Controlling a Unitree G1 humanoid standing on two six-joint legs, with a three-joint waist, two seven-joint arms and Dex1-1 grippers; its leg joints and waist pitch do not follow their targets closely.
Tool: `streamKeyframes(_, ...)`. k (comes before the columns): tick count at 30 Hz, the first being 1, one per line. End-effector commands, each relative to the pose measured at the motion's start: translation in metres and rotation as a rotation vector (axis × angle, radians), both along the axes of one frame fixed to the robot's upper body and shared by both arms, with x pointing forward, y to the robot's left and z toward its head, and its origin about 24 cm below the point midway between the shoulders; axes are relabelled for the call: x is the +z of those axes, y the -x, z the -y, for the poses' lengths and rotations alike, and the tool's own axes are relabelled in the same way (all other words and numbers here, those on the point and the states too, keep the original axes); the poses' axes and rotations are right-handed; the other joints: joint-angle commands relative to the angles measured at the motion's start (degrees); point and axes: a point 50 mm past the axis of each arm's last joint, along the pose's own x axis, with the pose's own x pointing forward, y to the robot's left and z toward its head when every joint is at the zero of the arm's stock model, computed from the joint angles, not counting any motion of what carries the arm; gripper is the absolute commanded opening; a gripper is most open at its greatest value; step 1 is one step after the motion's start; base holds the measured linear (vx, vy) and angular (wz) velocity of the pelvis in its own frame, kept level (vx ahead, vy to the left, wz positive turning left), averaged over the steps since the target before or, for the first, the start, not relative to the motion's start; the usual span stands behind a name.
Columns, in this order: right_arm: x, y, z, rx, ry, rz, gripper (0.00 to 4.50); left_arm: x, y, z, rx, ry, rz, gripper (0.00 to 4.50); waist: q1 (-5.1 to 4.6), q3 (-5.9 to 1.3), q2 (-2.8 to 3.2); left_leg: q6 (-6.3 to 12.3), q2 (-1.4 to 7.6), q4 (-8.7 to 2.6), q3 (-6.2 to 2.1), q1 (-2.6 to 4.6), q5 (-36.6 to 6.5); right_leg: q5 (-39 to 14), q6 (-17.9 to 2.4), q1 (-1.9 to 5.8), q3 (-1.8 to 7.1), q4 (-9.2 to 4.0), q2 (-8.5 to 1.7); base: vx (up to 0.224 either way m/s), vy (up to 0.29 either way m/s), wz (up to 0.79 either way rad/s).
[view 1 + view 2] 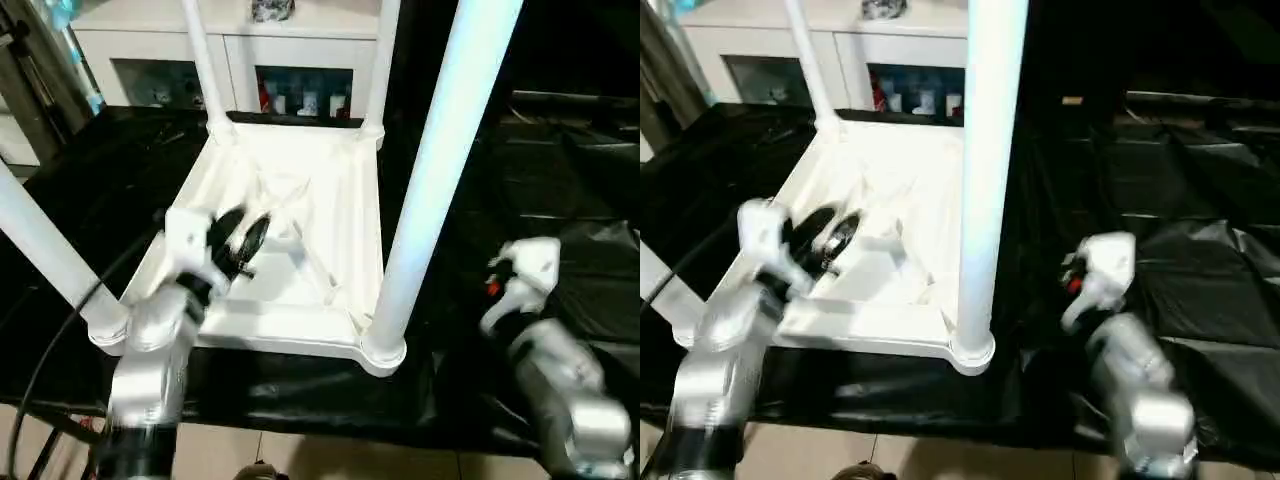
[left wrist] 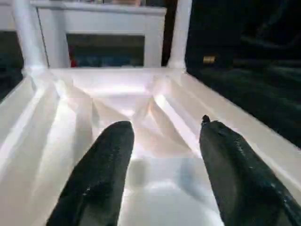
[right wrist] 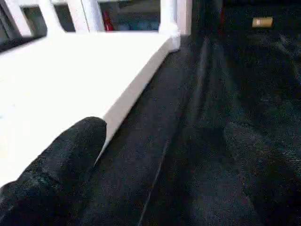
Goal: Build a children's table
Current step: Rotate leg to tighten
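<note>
The children's table lies upside down on a black-covered surface, its white ribbed underside (image 1: 340,215) facing up. Four white tube legs stand in the corner sockets: near right (image 1: 440,170), near left (image 1: 50,250), far left (image 1: 200,60) and far right (image 1: 385,50). My left gripper (image 1: 248,242) hovers over the underside near its front left, open, with nothing between its black fingers (image 2: 103,165). My right gripper (image 3: 164,129) is open and empty, low over the black cloth just right of the top's side wall (image 3: 136,89).
A white cabinet with glass doors (image 1: 290,45) stands right behind the table. Crinkled black cloth (image 1: 570,190) covers the surface to the right. The surface's front edge (image 1: 330,425) runs just below the table, with tiled floor beyond.
</note>
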Motion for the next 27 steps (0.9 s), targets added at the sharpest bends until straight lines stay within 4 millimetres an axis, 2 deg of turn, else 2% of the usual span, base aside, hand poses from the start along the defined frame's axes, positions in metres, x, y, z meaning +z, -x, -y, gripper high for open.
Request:
streamKeyframes(1,0.005,0.002,-0.001,-0.019,0.020,0.020,4.50,0.004,0.003,0.005,0.010,-0.021,0.027,2.79,-0.45,-2.99,-0.27,0.27,4.64,-4.95,-2.40,0.54,-16.6,-20.9,-3.4,2.15,4.22,-5.58,-5.53,0.000,0.000,0.00)
streamKeyframes(4,0.001,0.006,0.003,-0.087,0.065,-0.010,4.50,-0.005,0.013,0.001,0.074,-0.033,-0.020,2.79,-0.72,-2.91,-0.22,-0.01,4.46,-4.99,-2.48,0.46,-17.1,-21.9,-2.7,2.13,4.25,-5.72,-5.57,0.000,0.000,0.00)
streamKeyframes(8,-0.002,0.008,0.011,-0.164,0.089,-0.010,4.50,-0.006,0.021,0.001,0.121,-0.059,-0.037,2.79,-0.91,-2.88,-0.20,0.22,4.42,-4.96,-2.45,0.41,-16.9,-21.5,-2.7,2.04,4.32,-5.71,-5.45,0.000,0.000,0.00)
streamKeyframes(9,-0.002,0.008,0.011,-0.164,0.090,-0.011,4.50,-0.006,0.021,0.001,0.120,-0.059,-0.037,2.79,-0.87,-2.80,-0.31,0.50,4.30,-4.96,-2.43,0.48,-17.2,-22.4,-2.3,2.02,4.28,-5.84,-5.43,0.000,0.000,0.00)
streamKeyframes(10,-0.004,0.009,0.010,-0.142,0.094,-0.021,4.50,-0.006,0.022,0.004,0.108,-0.060,-0.036,2.79,-0.87,-2.76,-0.77,0.70,4.29,-4.94,-2.38,0.45,-17.0,-22.9,-1.8,2.00,4.27,-6.02,-5.42,0.000,0.000,0.00)
streamKeyframes(12,-0.005,0.009,0.008,-0.118,0.097,-0.033,4.50,-0.005,0.022,0.006,0.108,-0.066,-0.038,2.79,-0.73,-2.80,-0.46,0.79,4.39,-4.92,-2.46,0.49,-16.8,-23.0,-1.8,1.92,4.28,-5.92,-5.48,0.000,0.000,0.00)
streamKeyframes(18,-0.006,0.009,0.005,-0.114,0.098,-0.036,4.50,-0.003,0.024,0.008,0.106,-0.066,-0.042,2.79,-0.77,-2.91,-0.45,0.87,4.42,-4.92,-2.46,0.35,-15.9,-20.0,-2.5,2.03,4.35,-5.49,-5.37,0.000,0.000,0.00)
streamKeyframes(21,-0.007,0.009,0.004,-0.113,0.096,-0.038,4.50,-0.003,0.023,0.008,0.099,-0.059,-0.041,2.79,-0.73,-2.87,-0.19,0.75,4.38,-4.90,-2.45,0.44,-16.4,-20.7,-2.5,1.97,4.33,-5.62,-5.40,0.000,0.000,0.00)
streamKeyframes(24,-0.008,0.010,0.003,-0.111,0.096,-0.039,4.50,-0.002,0.022,0.010,0.086,-0.059,-0.044,2.79,-0.76,-2.83,-0.21,0.55,4.38,-4.96,-2.49,0.47,-17.0,-21.4,-2.2,1.96,4.33,-5.76,-5.39,0.000,0.000,0.00)
streamKeyframes(25,-0.007,0.010,0.003,-0.111,0.097,-0.037,4.50,-0.002,0.022,0.011,0.076,-0.062,-0.045,2.79,-0.75,-2.95,-0.21,0.83,4.39,-4.81,-2.55,0.10,-14.7,-18.6,-2.6,1.84,4.37,-5.64,-5.29,0.000,0.000,0.00)
streamKeyframes(26,-0.007,0.010,0.003,-0.112,0.097,-0.036,4.50,-0.002,0.022,0.012,0.070,-0.064,-0.045,2.79,-0.75,-3.20,-0.24,1.69,4.31,-4.36,-2.50,-0.45,-10.4,-13.4,-3.6,1.65,4.29,-5.32,-5.01,0.000,0.000,0.00)
streamKeyframes(27,-0.007,0.010,0.003,-0.113,0.098,-0.035,4.50,-0.002,0.022,0.013,0.066,-0.062,-0.041,2.79,-0.73,-4.06,-0.39,5.38,3.65,-2.83,-2.20,-1.57,1.9,1.3,-6.4,0.98,3.64,-3.98,-4.14,0.000,0.000,0.00)
